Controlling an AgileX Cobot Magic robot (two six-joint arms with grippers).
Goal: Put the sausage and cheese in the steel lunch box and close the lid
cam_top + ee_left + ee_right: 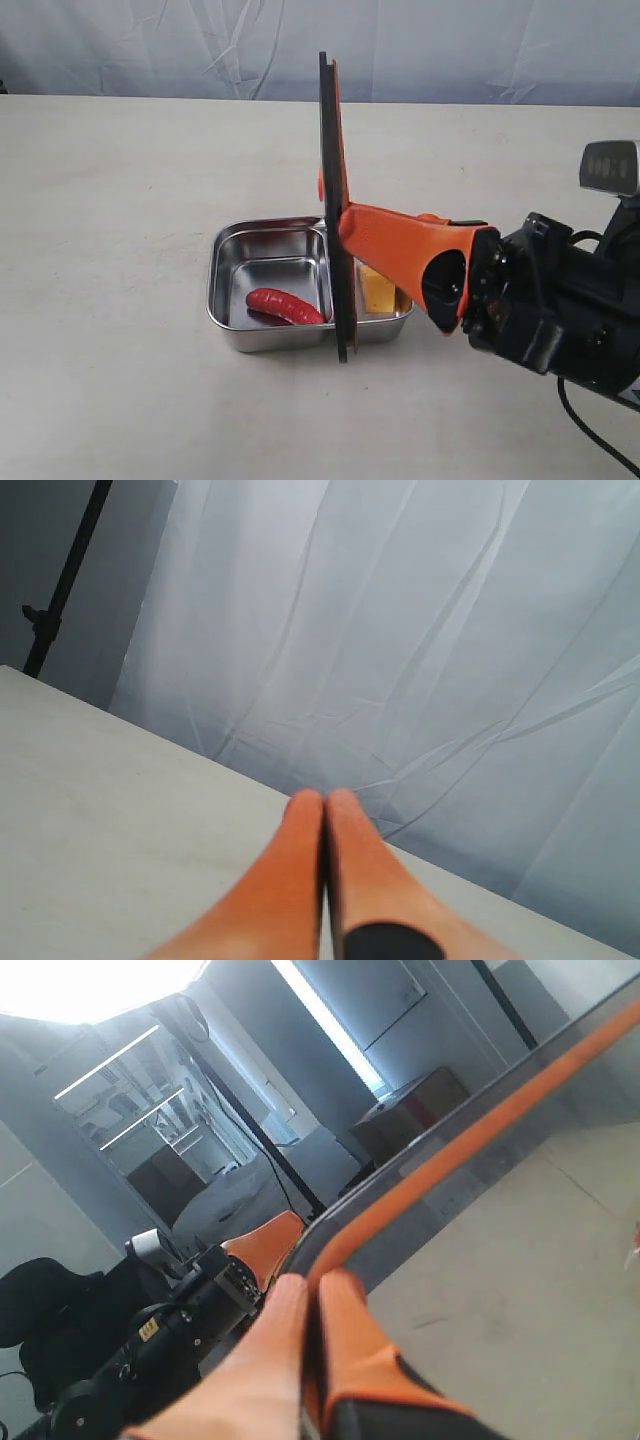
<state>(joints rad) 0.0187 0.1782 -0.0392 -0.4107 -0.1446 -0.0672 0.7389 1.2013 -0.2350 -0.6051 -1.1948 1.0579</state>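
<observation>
The steel lunch box (222, 262) sits mid-table. The red sausage (285, 305) lies in its left compartment. The yellow cheese (377, 290) is in the right compartment, partly hidden by the lid and my right gripper. The dark lid (333, 180) stands upright on edge over the box, roughly above the divider, its lower edge near the front wall. My right gripper (343, 222) is shut on the lid's edge; in the right wrist view the gripper (312, 1285) pinches the lid (480, 1130) at its orange-rimmed corner. My left gripper (325, 800) is shut on nothing, facing the curtain.
A pale curtain (450, 50) hangs behind the beige table (110, 200). The right arm's black body (560, 310) fills the lower right of the exterior view. A black arm with an orange finger (180, 1320) shows beyond the lid in the right wrist view.
</observation>
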